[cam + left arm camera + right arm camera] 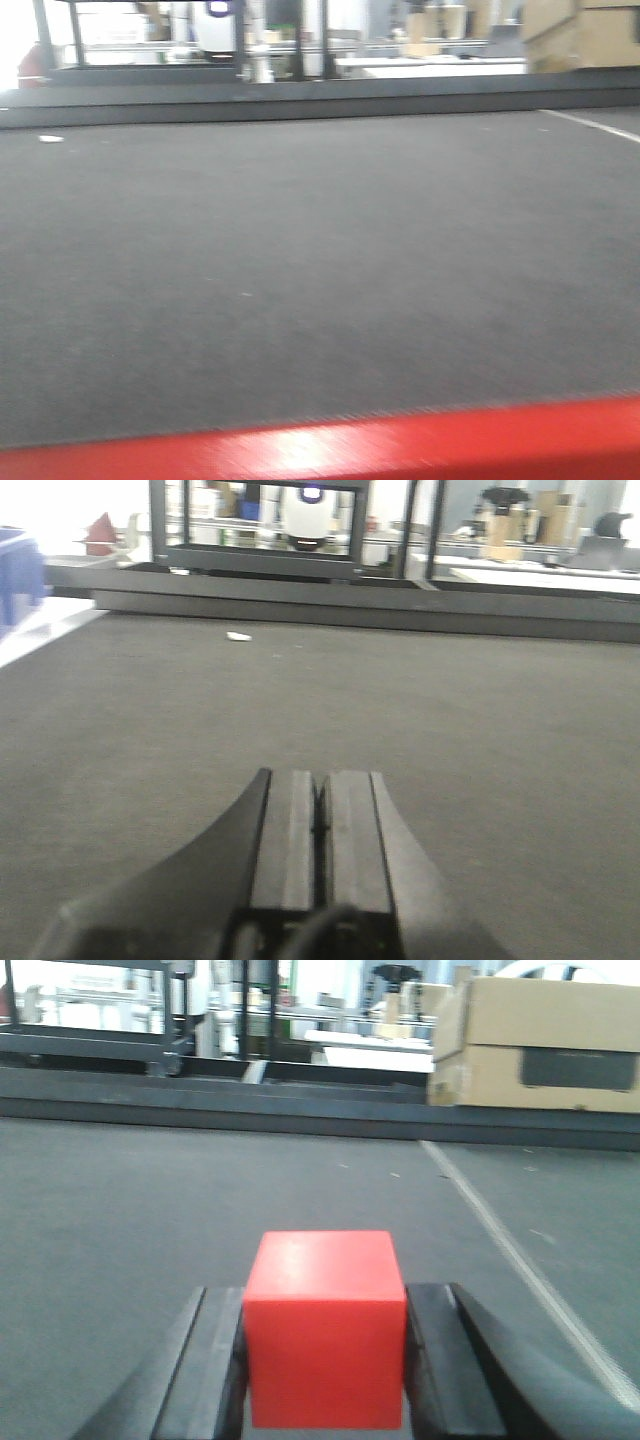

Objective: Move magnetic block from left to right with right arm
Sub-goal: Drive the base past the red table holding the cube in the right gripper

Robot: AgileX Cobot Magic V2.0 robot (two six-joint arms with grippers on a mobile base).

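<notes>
In the right wrist view the magnetic block (325,1330), a plain bright red cube, sits between the two dark fingers of the right arm's gripper (325,1290). Both pads press against its sides, so this gripper is shut on it above the grey mat (120,1220). The cube is held well clear of the mat. In the left wrist view my left gripper (322,776) has its two pads pressed together with nothing between them, low over the same grey mat (480,740). Neither gripper shows in the front view.
A cardboard box (540,1045) stands at the back right. A white line (510,1250) runs across the mat's right side. A dark raised ledge (200,1090) borders the far edge. A white scrap (238,636) lies far left. A blurred red strip (400,450) fills the front view's bottom.
</notes>
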